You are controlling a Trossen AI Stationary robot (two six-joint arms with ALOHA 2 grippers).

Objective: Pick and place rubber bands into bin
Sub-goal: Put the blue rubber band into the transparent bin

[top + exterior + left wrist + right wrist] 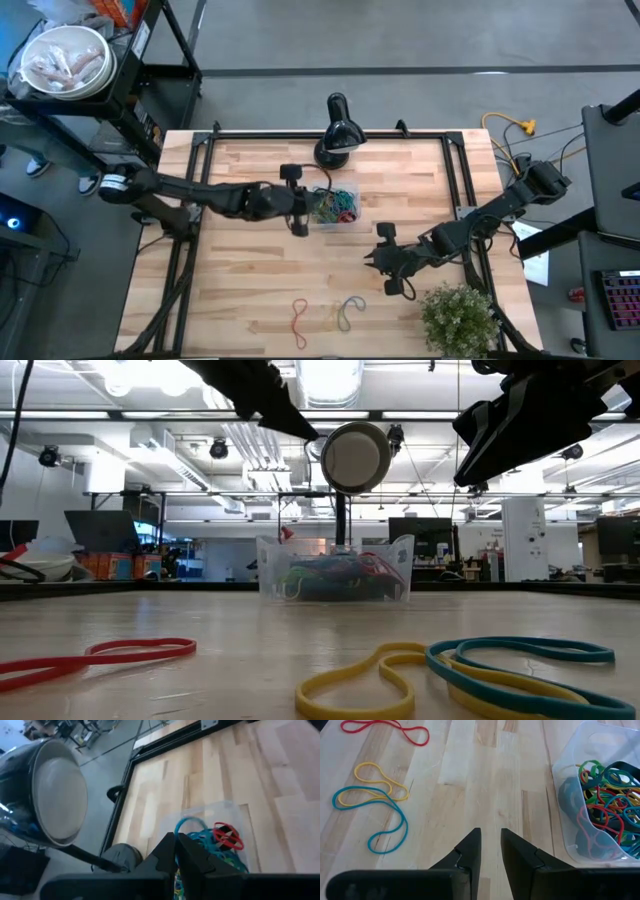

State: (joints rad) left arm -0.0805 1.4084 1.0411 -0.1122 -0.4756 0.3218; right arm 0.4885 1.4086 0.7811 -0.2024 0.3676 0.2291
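The clear bin (335, 206) sits on the table's far middle, filled with many coloured rubber bands (605, 795); it also shows in the low view (335, 575). Three loose bands lie flat near the table's near edge: red (299, 320), yellow (333, 316) and blue (351, 311). In the right wrist view they show as red (385, 727), yellow (380, 780) and blue (375, 815). My left gripper (177, 845) hovers shut over the bin's left side, a blue band between its fingers. My right gripper (490, 842) is open by a narrow gap, above bare wood between bin and loose bands.
A black desk lamp (338, 135) stands at the far edge just behind the bin, its round face (355, 457) hanging above it. A potted plant (460, 315) sits at the near right corner. Bare wood lies on the table's left half.
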